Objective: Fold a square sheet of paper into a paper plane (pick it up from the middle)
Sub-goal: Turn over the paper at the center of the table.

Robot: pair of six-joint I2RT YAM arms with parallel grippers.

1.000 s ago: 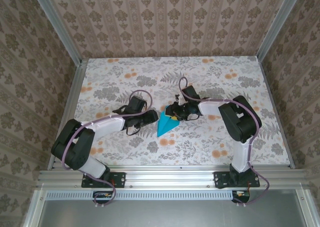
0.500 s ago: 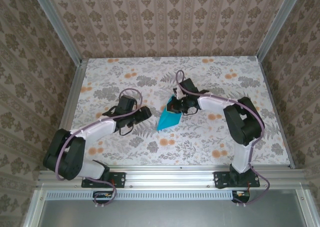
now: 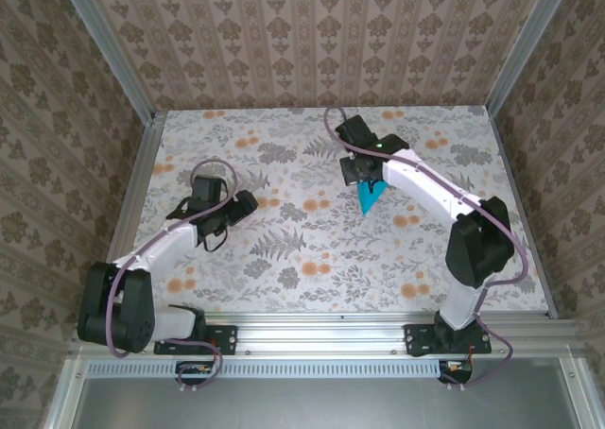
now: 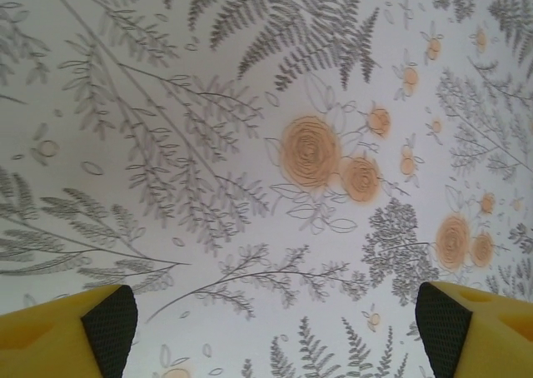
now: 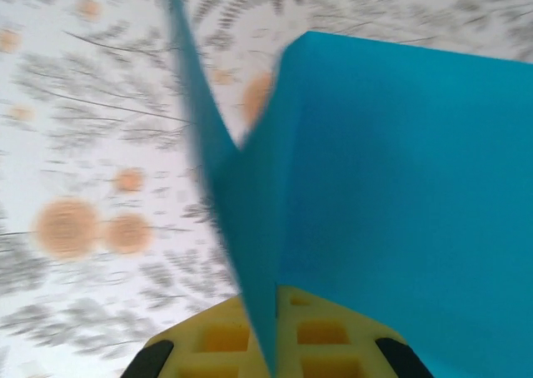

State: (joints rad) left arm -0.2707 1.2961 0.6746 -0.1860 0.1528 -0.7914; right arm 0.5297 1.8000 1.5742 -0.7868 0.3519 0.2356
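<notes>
A: Right fingers [image 5: 208, 340] now clamped on the paper plane [image 3: 369, 198]. They've carried it from desk [image 3: 312, 259] centre toward the far right.
B: Left fingers [image 4: 50, 336] spread wide, backed off to desk left. Folding looks finished.

We identify this place as a robot test cell in a lab. An aluminium frame [image 3: 312, 330] of slotted profile borders the table [image 3: 284, 259], and its posts [image 3: 104, 46] rise at the far corners. The left arm [image 3: 175, 240] and the right arm [image 3: 425, 185] are bolted to the near rail, with violet cables [image 3: 214, 163] routed along them. Patterned wallpaper [image 3: 312, 42] lines the three walls inside the frame, and the table carries a floral cover. A plain metal sheet [image 3: 312, 405] lies in front of the rail.
</notes>
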